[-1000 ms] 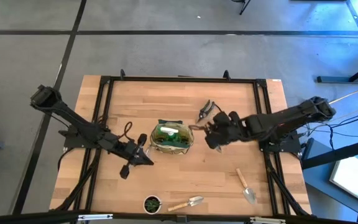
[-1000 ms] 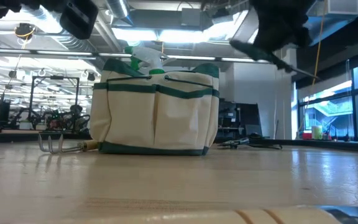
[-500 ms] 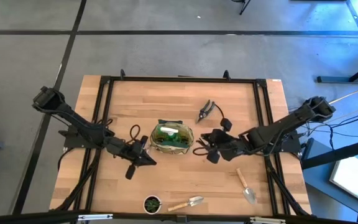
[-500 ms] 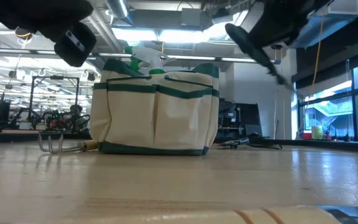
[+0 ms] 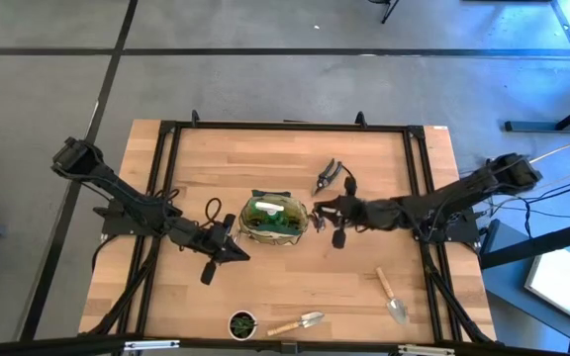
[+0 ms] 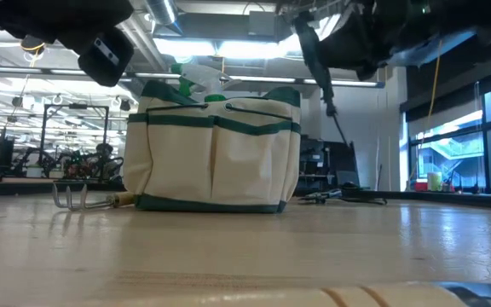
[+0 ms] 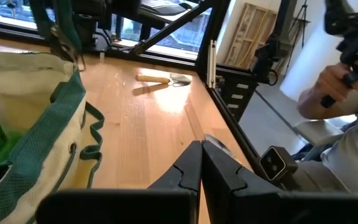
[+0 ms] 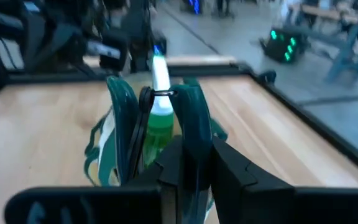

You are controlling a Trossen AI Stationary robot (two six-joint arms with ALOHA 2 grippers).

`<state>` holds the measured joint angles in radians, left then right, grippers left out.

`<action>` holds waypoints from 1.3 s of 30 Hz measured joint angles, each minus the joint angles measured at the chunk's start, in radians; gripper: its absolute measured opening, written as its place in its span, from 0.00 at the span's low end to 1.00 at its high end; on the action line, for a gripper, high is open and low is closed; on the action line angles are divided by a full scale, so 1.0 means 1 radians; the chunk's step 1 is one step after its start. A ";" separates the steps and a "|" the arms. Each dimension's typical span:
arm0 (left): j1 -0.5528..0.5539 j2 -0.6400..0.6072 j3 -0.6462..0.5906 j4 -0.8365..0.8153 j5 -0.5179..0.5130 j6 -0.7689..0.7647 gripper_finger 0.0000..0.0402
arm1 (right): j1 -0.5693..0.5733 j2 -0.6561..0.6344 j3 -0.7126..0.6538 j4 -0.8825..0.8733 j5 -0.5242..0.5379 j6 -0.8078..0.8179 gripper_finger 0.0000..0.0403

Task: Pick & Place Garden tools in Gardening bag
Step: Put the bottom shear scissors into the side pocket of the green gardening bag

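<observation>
The gardening bag (image 5: 274,220) stands upright at mid-table, and a green spray bottle (image 8: 159,121) with a white top sticks up out of its mouth. My right gripper (image 5: 318,210) hovers just right of the bag, shut on a pair of pruners (image 8: 166,118) whose two dark green handles reach toward the bag. At the bag's near left, my left gripper (image 5: 237,254) is shut and holds nothing. Black pruners (image 5: 328,175) lie flat on the table behind the right gripper. Near the front edge lie two trowels (image 5: 392,295) (image 5: 299,321). My right gripper pinches the pruners between its two fingers, just below where the two handles meet (image 8: 188,146). The fingers come nearly level from the table's right and lie along the tool. The pruners are lifted clear of the table, and a thin end (image 6: 334,115) slants downward beside the bag.
A small white pot (image 5: 243,323) with a plant sits at the front edge, left of the nearer trowel. A fork (image 6: 77,198) lies on the table beside the bag. A person (image 7: 347,93) sits beyond the table's edge. Bare wood lies between the bag and the front edge.
My right gripper has stretched out toward the bag while its wrist rolled. The held pruners have swung from pointing sideways to slanting down beside the bag's right side.
</observation>
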<state>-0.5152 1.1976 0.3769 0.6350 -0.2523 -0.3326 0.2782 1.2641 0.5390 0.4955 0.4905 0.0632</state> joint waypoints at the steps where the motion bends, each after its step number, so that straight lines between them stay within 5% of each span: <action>1: 0.000 0.000 0.000 0.001 0.000 0.001 0.01 | -0.017 -0.020 -0.025 0.040 -0.033 -0.021 0.13; 8: 0.000 0.013 0.000 0.043 -0.026 -0.052 0.01 | -0.113 -0.139 -0.144 0.278 -0.358 -0.126 0.13; 13: 0.000 0.066 0.000 0.117 -0.058 -0.076 0.00 | -0.183 -0.150 -0.197 0.337 -0.489 -0.189 0.13; 20: -0.001 0.137 0.000 0.283 -0.158 -0.064 0.00 | -0.306 -0.150 -0.358 0.671 -0.637 -0.240 0.13; 27: -0.001 0.142 0.000 0.282 -0.282 -0.118 0.01 | -0.403 -0.130 -0.372 0.787 -0.864 -0.198 0.13; 39: 0.000 0.142 0.000 0.282 -0.314 -0.177 0.01 | -0.406 0.129 -0.255 0.906 -0.950 -0.201 0.13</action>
<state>-0.5156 1.3399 0.3767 0.9169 -0.5660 -0.5096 -0.1273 1.3931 0.2843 1.4016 -0.4598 -0.1381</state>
